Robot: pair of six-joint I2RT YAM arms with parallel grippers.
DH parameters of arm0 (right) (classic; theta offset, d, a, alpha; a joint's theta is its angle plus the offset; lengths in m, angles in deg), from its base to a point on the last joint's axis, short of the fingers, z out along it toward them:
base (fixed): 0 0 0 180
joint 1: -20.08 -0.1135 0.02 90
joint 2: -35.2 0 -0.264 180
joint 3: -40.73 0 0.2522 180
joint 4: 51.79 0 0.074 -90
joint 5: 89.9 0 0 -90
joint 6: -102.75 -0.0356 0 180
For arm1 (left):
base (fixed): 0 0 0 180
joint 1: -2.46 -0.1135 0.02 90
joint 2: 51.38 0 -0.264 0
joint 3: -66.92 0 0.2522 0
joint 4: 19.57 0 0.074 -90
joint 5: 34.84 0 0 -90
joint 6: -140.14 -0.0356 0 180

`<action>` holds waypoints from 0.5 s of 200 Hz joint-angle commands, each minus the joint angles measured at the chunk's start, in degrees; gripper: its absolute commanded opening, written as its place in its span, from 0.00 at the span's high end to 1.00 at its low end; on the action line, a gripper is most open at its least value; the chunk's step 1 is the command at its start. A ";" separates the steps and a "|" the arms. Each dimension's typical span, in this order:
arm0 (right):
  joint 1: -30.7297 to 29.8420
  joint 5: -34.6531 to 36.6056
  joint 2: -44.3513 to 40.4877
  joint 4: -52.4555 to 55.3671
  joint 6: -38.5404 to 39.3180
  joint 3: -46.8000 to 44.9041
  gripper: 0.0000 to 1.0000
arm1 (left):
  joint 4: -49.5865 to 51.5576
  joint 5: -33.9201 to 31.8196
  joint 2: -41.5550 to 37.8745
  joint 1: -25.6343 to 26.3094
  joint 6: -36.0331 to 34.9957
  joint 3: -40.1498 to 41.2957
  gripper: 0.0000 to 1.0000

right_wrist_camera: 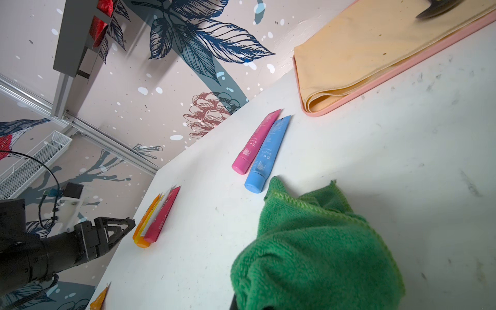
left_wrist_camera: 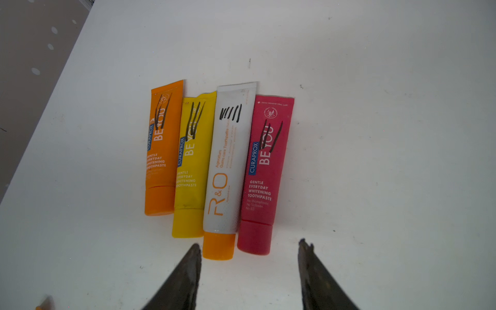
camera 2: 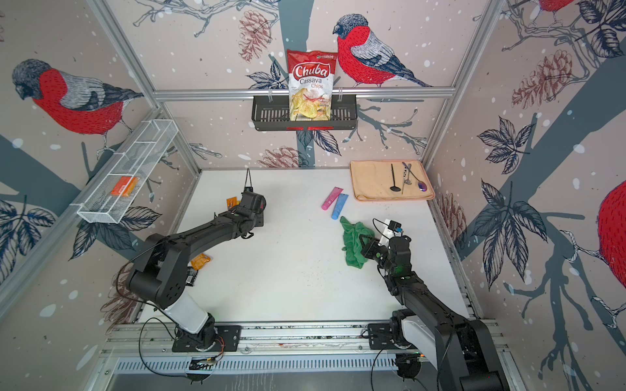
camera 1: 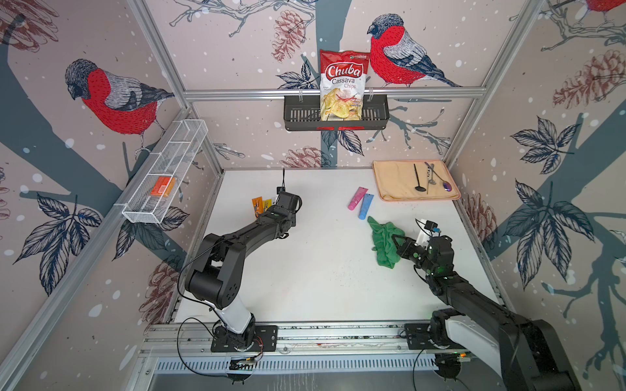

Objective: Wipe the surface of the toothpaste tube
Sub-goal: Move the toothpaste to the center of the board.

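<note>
Item: four marker-scribbled toothpaste tubes point(left_wrist_camera: 228, 161), lying flat and side by side at the left of the tabletop point(camera 1: 321, 270). Caps point toward the left end effector point(left_wrist_camera: 249, 243); long axes run straight away from it.
Left end effector: partly open, empty, the nearer arm.
Right end effector point(camera 1: 399, 247): clamped on the green cloth point(camera 1: 384, 242), well apart across the tabletop.

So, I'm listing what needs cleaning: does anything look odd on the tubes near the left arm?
Yes. Black scribbled strokes mark the flat ends of all four: the orange tube, yellow tube, white R&O tube and red tube. Most cross the printed lettering, so they look added, not design.
</note>
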 commanded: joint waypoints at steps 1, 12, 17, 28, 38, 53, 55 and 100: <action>-0.07 -0.89 0.42 -2.35 0.15 0.46 1.00 | -1.73 2.05 1.90 -0.64 -1.31 0.08 0.46; -0.05 -0.98 0.60 -2.42 0.14 0.54 1.00 | -2.78 2.96 3.24 -0.77 -1.63 -0.16 0.47; -0.05 -0.93 0.68 -2.41 0.21 0.55 1.00 | -2.90 2.92 3.96 -0.88 -1.72 -0.38 0.48; -0.09 -1.02 0.86 -2.50 0.21 0.64 1.00 | -3.26 3.25 5.39 -1.04 -1.81 -1.00 0.52; -0.05 -1.07 0.95 -2.49 0.20 0.64 1.00 | -3.32 3.66 6.56 -1.25 -1.84 -1.51 0.55; -0.05 -1.07 1.21 -2.51 0.24 0.73 1.00 | -3.45 4.07 7.82 -1.33 -2.04 -2.10 0.57; -0.05 -1.13 1.26 -2.55 0.22 0.77 1.00 | -3.41 4.06 7.96 -1.32 -2.05 -2.23 0.58; -0.06 -1.42 1.77 -2.54 0.20 1.08 1.00 | -3.10 4.68 9.51 -1.73 -2.62 -3.63 0.58</action>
